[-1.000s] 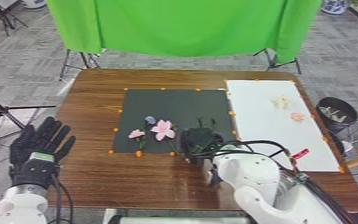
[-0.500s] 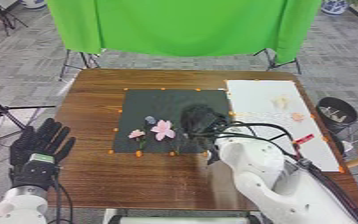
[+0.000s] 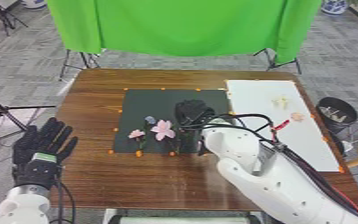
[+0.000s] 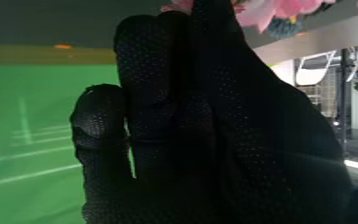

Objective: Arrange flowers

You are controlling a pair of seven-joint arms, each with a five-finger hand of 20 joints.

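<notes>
Approx. partway, I'd say: pink flwrs [image 3: 163,130] & blue flwr [image 3: 150,120] on dark mat [image 3: 149,104], pale flwrs [image 3: 282,102] on white sheet [image 3: 254,95] prob. left to do. R hand [image 3: 193,111] over mat, fingers curled, pressed together; L hand [image 3: 34,167] spread, tabletop [image 3: 158,185] L side.

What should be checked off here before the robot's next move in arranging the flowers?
1. Left robot hand away from the flowers: ok, it is left of the dark sheet.
2. Right robot hand over the dark sheet: ok.
3. Large pink flower and small pink flower on the dark sheet: ok.
4. All flowers gathered on one sheet: not ok, the pale yellow flower and peach flower lie on the white sheet.
5. Stem held by the right robot hand: cannot tell.
</notes>
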